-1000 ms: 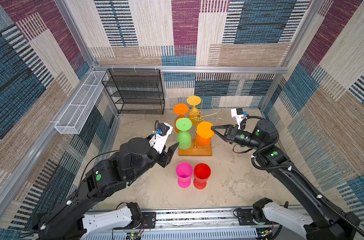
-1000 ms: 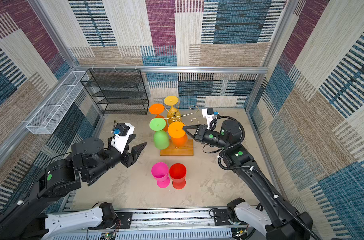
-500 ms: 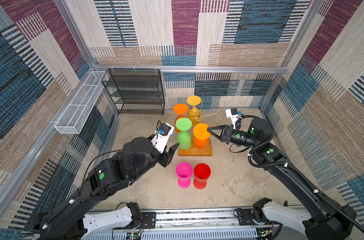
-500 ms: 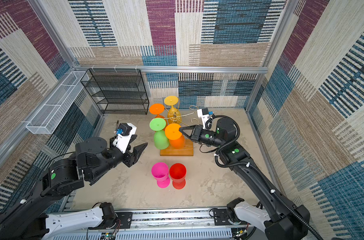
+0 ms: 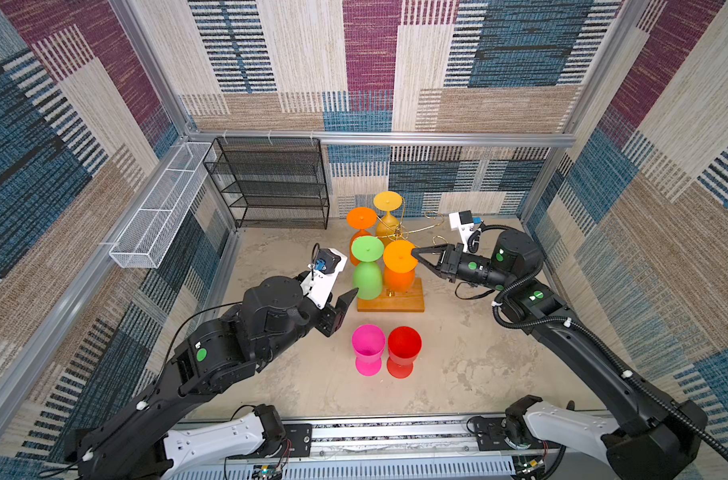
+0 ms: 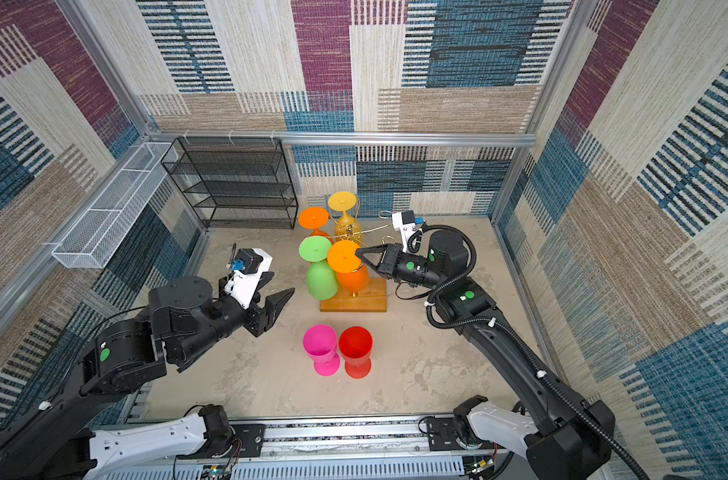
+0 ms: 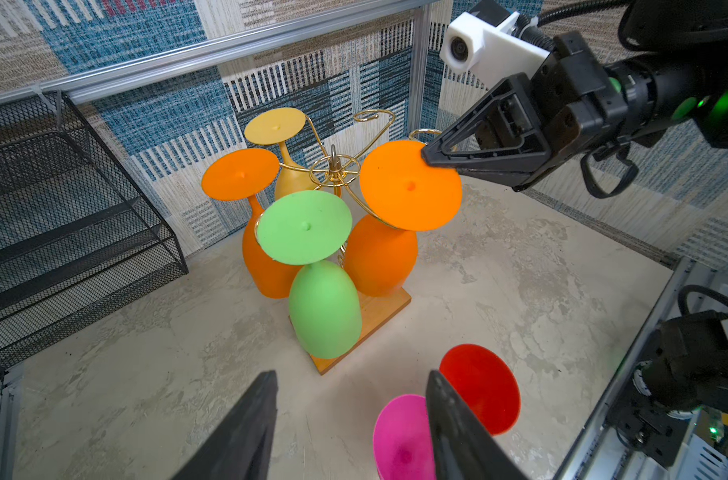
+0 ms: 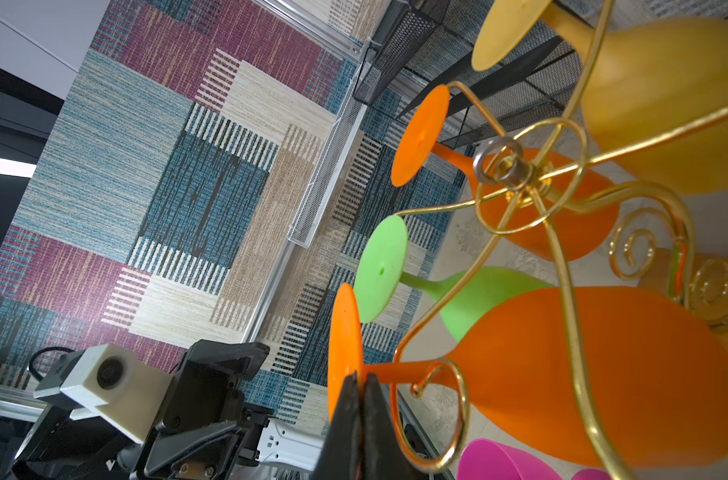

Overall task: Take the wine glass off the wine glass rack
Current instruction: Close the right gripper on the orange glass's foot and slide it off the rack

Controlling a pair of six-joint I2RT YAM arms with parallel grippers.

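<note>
While the left gripper (image 6: 280, 285) hovers over the bench (image 5: 478, 353) with its fingers spread and nothing between them, the right gripper (image 5: 414, 252) reaches in from the right edge, its fingers pressed together on the rim of the flat foot (image 7: 410, 185) of the orange wine glass (image 5: 398, 274). In the right wrist view the two black fingertips (image 8: 349, 399) meet right at that thin rim.

The glass hangs upside down, bowl toward the bench, on the wine glass rack (image 5: 412, 301), its foot tilted in the left wrist view. The rack stands toward the back edge of the bench, about midway between the left and right edges. Three more glasses hang bowl-down on its gold wire arms: a green glass (image 5: 367, 278) just beside the pinched one, and a second orange glass (image 5: 361, 218) and a yellow glass (image 5: 387, 224) behind them.

In front of the rack's wooden base, a pink glass (image 5: 367, 345) and a red glass (image 5: 403, 345) stand upright side by side – the spread left gripper is near the pink one. A black mesh shelf (image 5: 270, 183) fills the back left corner, and a white mesh basket (image 5: 158, 208) hangs along the left wall.
</note>
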